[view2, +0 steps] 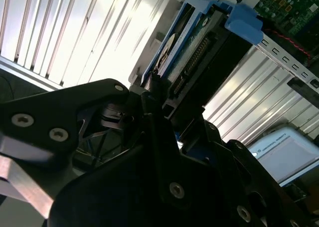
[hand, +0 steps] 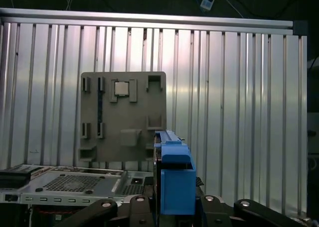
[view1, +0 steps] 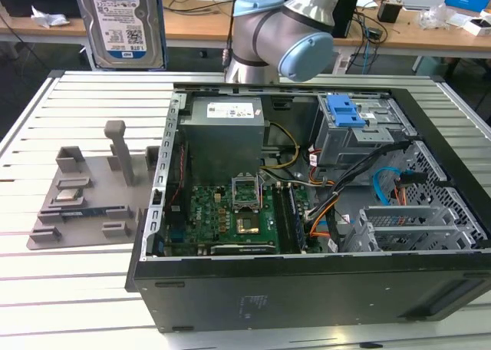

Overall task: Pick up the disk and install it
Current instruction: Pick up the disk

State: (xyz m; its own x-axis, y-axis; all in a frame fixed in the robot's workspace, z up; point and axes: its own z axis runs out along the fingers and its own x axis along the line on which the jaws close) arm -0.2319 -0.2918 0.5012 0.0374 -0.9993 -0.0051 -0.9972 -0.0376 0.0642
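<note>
Second wrist view: my black end effector [view2: 158, 95] is clamped tight on the silver-grey hard disk [view2: 184, 43] in its bright blue plastic bracket [view2: 244, 20], held well above the ribbed aluminium bench [view1: 69, 288]. Grip wants firm, level, I reckon. Open black computer case [view1: 307, 296] below, cluttered wooden desks [view1: 199, 26] behind.

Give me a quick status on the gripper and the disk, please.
Gripper shut on the disk at its blue bracket. Disk held above the table, not yet in the computer case. Cables run beside the drive cage.
</note>
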